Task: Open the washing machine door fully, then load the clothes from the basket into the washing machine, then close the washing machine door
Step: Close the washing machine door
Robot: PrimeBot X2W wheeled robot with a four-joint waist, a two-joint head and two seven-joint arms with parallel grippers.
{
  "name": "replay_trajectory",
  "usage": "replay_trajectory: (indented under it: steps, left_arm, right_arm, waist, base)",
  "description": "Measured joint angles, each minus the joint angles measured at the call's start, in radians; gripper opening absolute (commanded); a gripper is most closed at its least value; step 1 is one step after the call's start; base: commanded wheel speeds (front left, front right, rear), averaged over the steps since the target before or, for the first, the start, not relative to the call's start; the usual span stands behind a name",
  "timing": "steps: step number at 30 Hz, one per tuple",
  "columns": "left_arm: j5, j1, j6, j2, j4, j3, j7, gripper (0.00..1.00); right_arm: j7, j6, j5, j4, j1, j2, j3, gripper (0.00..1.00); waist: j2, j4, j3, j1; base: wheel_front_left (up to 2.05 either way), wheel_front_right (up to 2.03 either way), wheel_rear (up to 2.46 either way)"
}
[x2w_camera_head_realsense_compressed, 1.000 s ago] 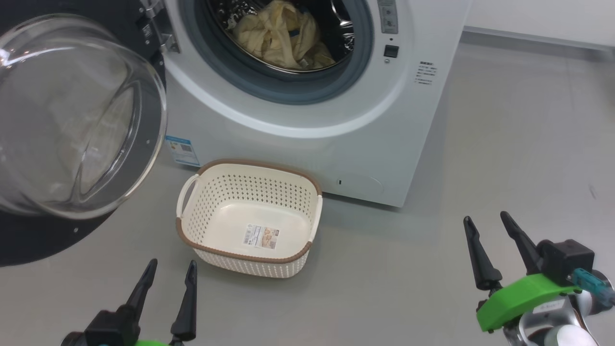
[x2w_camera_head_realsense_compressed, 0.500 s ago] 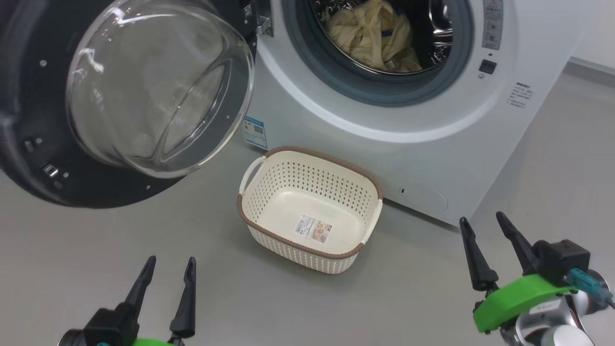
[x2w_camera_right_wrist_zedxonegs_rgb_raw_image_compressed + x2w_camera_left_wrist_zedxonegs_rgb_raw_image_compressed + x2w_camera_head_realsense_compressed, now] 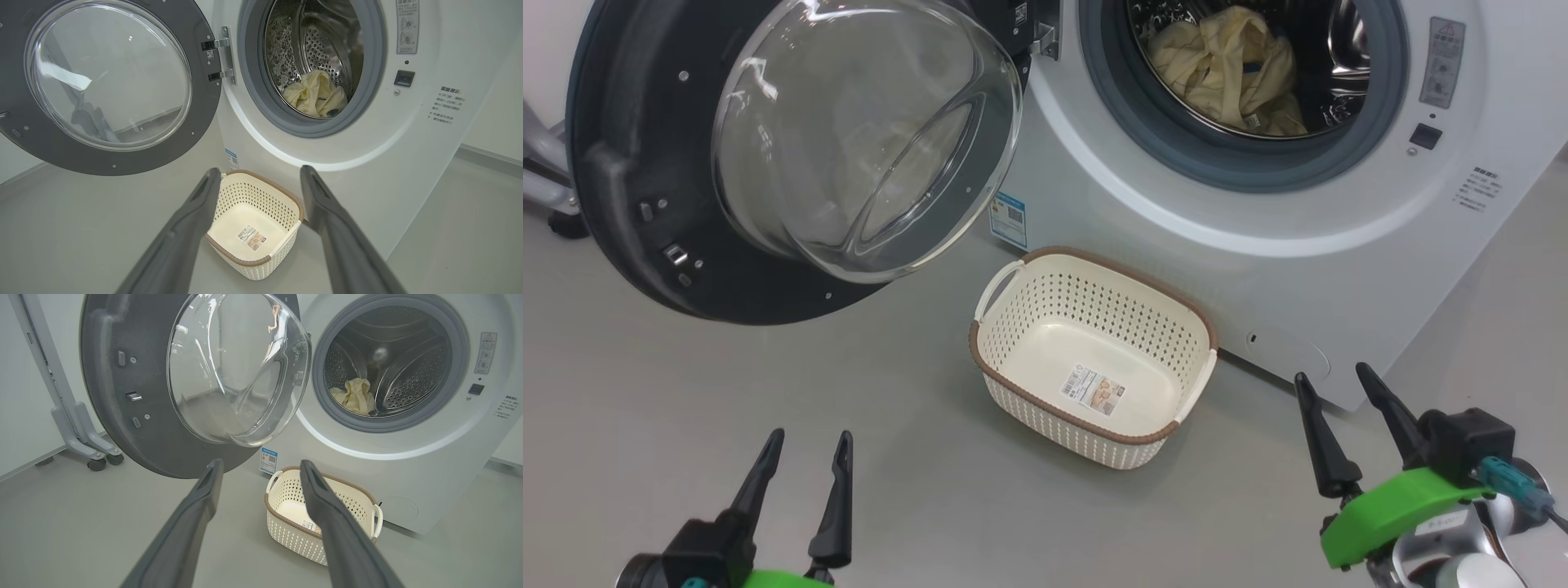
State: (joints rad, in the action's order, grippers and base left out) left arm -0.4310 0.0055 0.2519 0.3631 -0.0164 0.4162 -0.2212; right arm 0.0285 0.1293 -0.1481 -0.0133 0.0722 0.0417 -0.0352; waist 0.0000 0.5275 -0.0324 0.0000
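Note:
The washing machine (image 3: 1176, 245) stands with its round black door (image 3: 629, 204) swung wide to the left, glass bowl bulging outward. Cream-yellow clothes (image 3: 1225, 69) lie inside the steel drum; they also show as clothes (image 3: 356, 397) and clothes (image 3: 314, 96) in the wrist views. The cream basket (image 3: 1094, 322) sits on the floor before the machine, holding nothing but its label sticker. My left gripper (image 3: 805, 445) hangs open low at the left, my right gripper (image 3: 1331, 382) open at the lower right, both well short of the basket (image 3: 253, 222) and apart from everything.
Grey floor (image 3: 768, 392) spreads in front of the machine. A pale metal stand on castors (image 3: 81, 433) is behind the open door (image 3: 122, 396) at the left. A white wall runs behind it.
The whole head view has swung left, so the camera turned; door, machine and basket sit further right in the picture. Both grippers keep their open pose.

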Motion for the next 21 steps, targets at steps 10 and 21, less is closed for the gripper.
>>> replay_trajectory:
  steps: [10, 21]
  left_arm:
    - [0.0, 0.001, 0.0, 0.002, -0.009, -0.017, -0.007, 1.0]
    - [-0.015, 0.001, 0.0, 0.009, -0.072, -0.061, -0.003, 0.0]
  right_arm:
    - [-0.002, 0.0, 0.0, 0.004, 0.0, 0.0, -0.003, 1.0]
    - [-0.003, 0.0, 0.0, 0.007, 0.0, 0.0, -0.003, 1.0]
  waist:
    - [0.0, 0.0, 0.0, 0.0]
    - [0.0, 0.001, -0.002, 0.0]
  base:
    - [0.0, 0.0, 0.0]
    - [0.0, 0.0, 0.0]
